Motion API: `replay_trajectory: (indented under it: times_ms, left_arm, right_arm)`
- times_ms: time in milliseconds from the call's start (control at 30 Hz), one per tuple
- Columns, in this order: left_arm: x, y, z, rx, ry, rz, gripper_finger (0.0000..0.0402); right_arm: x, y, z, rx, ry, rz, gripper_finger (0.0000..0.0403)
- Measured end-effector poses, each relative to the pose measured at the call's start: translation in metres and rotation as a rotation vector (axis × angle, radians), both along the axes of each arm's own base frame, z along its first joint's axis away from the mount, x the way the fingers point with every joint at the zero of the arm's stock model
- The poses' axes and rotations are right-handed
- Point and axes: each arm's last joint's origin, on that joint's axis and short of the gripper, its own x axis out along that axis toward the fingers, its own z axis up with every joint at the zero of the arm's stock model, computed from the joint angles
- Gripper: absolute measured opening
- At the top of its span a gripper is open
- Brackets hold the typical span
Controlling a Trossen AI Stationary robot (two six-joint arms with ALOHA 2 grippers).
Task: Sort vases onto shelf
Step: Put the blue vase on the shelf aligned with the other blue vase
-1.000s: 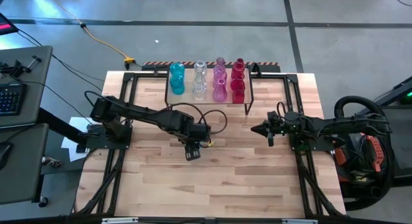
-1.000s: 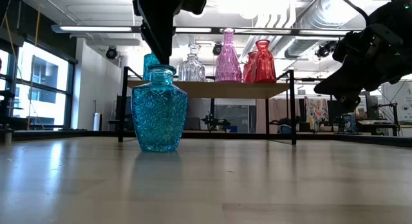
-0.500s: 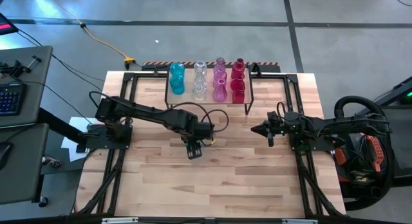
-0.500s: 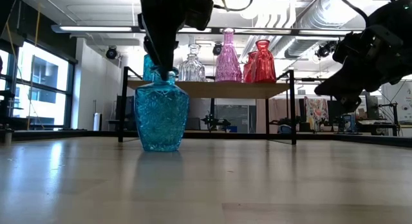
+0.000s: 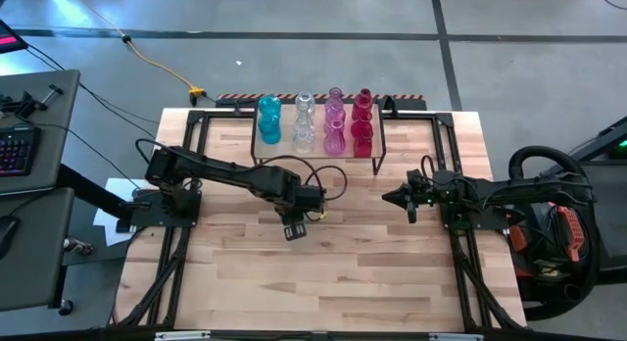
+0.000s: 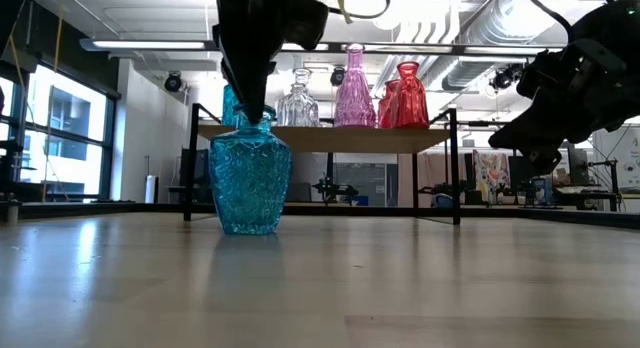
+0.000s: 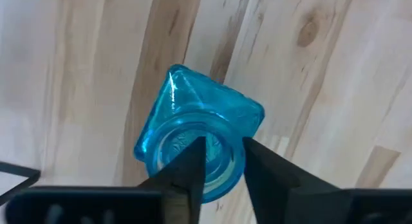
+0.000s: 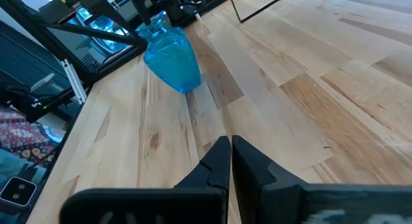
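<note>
Left gripper [image 7: 222, 161] pinches the rim of 1 teal vase [image 7: 196, 147] directly beneath it, 1 finger inside the mouth.

A light wooden slat table [image 5: 343, 272] on a black metal frame is seen from above, its planks running crosswise. At its far edge a small shelf [image 6: 330, 138] with a light wood top and thin black legs is set directly on the planks. On the shelf top, vases are lined up by colour: teal-blue [image 5: 268, 119], clear [image 5: 304, 122], pink [image 5: 335, 121] and red [image 5: 363, 123]. One faceted teal-blue vase [image 6: 250, 180] is stood upright on the table itself, near the middle and well apart from the shelf. The bases of both arms are mounted at the table's left and right sides.
</note>
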Motion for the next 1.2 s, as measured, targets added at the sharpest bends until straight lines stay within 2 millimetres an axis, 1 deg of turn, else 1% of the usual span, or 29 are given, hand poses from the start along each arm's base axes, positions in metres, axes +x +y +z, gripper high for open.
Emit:
replay_trajectory:
  times_ms: [133,233,367,500,567,767,833,933,1200]
  left_arm:
    - [-0.001,0.004,0.0,0.003,0.01,0.016,0.0047]
    - [-0.002,0.008,0.0,0.004,0.02,0.037,0.0024]
    - [-0.002,0.012,0.001,-0.001,0.026,0.051,0.0023]
    - [-0.004,0.018,0.003,-0.019,0.033,0.062,0.0044]
    - [-0.004,0.02,0.002,-0.028,0.043,0.063,0.0048]
    - [-0.005,0.029,0.004,-0.054,0.046,0.087,0.0034]
    - [-0.008,0.031,0.012,-0.06,0.042,0.09,0.003]
    - [-0.012,0.036,0.028,-0.052,0.017,0.096,0.0032]
    - [-0.033,0.053,0.074,0.024,0.021,0.152,0.0036]
  right_arm:
    - [0.0,0.0,0.0,0.0,0.0,0.0,0.0]
    - [0.0,0.0,0.0,0.0,0.0,0.0,0.0]
    - [0.0,0.0,0.0,0.0,0.0,0.0,0.0]
    - [0.0,0.0,0.0,0.0,0.0,0.0,0.0]
    - [0.0,0.0,0.0,0.0,0.0,0.0,0.0]
    - [0.0,0.0,0.0,0.0,0.0,0.0,0.0]
    - [0.0,0.0,0.0,0.0,0.0,0.0,0.0]
    - [0.0,0.0,0.0,0.0,0.0,0.0,0.0]
    - [0.0,0.0,-0.001,0.001,0.008,0.0,0.0]
